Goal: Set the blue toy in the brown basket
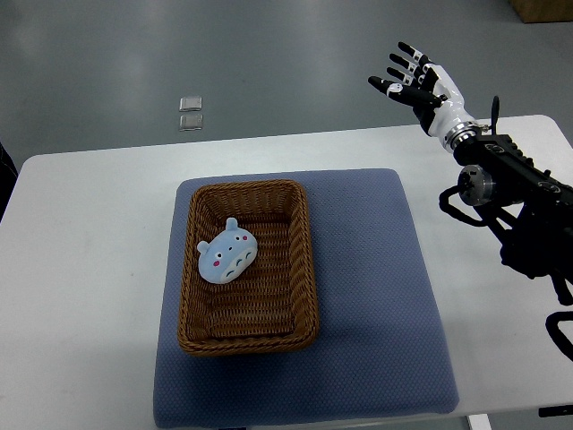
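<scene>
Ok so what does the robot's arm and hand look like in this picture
Only the right arm shows. Its forearm is black and blocky, with a round silver joint disc and black cables looping off its underside. A silver metal ring forms the wrist, above which the right hand has a white shell and black jointed fingers with pale bands at the knuckles. A slim black stub sticks up near the wrist.

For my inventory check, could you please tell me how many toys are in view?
1: the blue toy lies inside the brown basket, toward its left wall. Nothing appears hidden beneath it.
</scene>
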Controlling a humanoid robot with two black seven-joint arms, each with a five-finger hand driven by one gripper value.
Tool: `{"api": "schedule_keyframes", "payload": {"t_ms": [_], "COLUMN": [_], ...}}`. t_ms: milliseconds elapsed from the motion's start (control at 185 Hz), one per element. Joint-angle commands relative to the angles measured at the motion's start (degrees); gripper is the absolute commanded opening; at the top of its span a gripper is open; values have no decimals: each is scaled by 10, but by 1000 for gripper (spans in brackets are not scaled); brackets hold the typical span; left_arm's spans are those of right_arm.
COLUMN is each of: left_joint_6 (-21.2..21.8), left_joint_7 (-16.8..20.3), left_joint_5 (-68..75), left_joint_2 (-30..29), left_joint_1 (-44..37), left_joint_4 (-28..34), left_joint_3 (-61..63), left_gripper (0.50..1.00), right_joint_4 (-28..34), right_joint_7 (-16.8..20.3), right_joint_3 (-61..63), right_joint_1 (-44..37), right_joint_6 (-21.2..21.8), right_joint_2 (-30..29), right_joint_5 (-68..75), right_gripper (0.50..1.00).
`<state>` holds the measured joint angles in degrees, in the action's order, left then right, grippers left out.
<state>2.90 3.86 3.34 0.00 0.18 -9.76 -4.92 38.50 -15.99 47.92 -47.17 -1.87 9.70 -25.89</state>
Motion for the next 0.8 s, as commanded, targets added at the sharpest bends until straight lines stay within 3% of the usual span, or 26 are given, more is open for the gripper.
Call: {"api": "schedule_keyframes", "payload": {"t_ms": [0, 237, 798], "left_joint_6": [0, 0, 0], "left_joint_7": [0, 0, 0], "left_joint_5": [0, 0, 0], "left_joint_2": [0, 0, 0], "left_joint_1": [0, 0, 0], "left_joint_4": [0, 0, 0], "left_joint_3": [0, 0, 0], "left_gripper": [1000, 1000, 1000], "right_joint_4": [-5, -7, -21], "right_joint_7": [-2, 1, -34], "right_joint_3": [1, 37, 39], "right_joint_1": [10, 17, 30], "right_joint_6": [0, 21, -2], "right_joint_2": [-6, -19, -46], "right_joint_5": [18, 74, 77], "right_gripper": [901, 901, 903]}}
